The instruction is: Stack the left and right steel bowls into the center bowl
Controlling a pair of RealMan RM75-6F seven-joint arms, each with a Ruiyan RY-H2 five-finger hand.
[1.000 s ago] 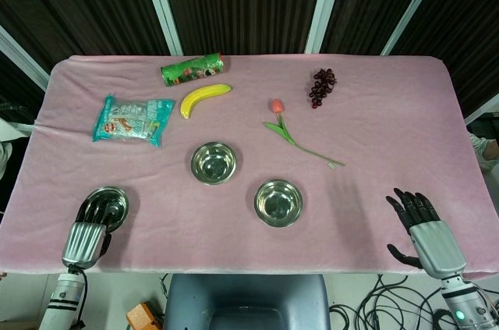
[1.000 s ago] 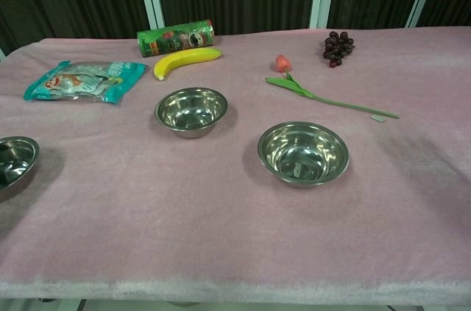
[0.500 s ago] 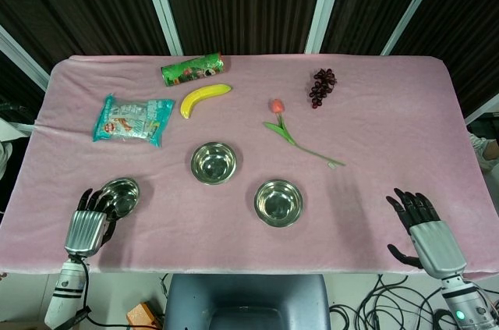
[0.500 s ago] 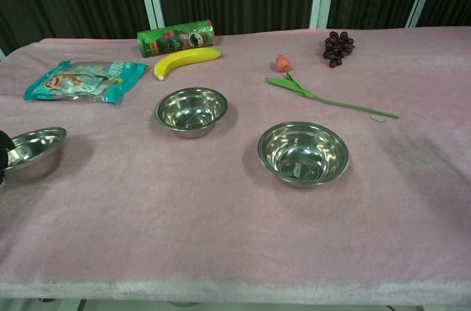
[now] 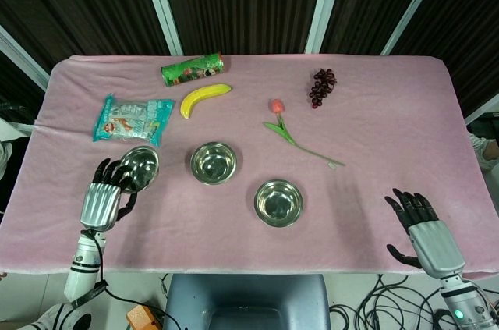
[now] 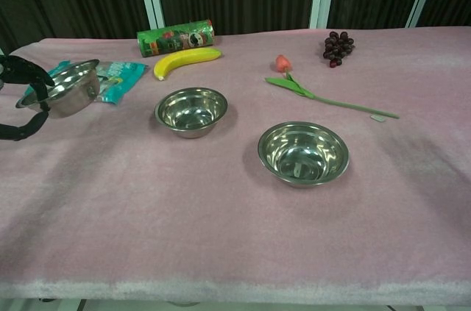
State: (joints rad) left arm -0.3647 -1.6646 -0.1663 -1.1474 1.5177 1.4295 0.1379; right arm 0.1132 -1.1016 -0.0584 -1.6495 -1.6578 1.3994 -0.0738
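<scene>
Shiny steel bowl (image 6: 68, 87) in left hand (image 5: 104, 196)

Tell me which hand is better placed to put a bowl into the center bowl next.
Left. The left hand already holds the left steel bowl lifted beside the center bowl; the right hand hangs open at the table's near edge, holding nothing.

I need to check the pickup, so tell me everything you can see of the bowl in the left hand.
The left bowl is small, round, shiny steel, with a rolled rim and an empty reflective inside. The left hand holds it by its near-left rim, dark fingers hooked over the edge. It looks lifted off the pink cloth and tilted, in front of the snack packet, left of the center bowl.
</scene>
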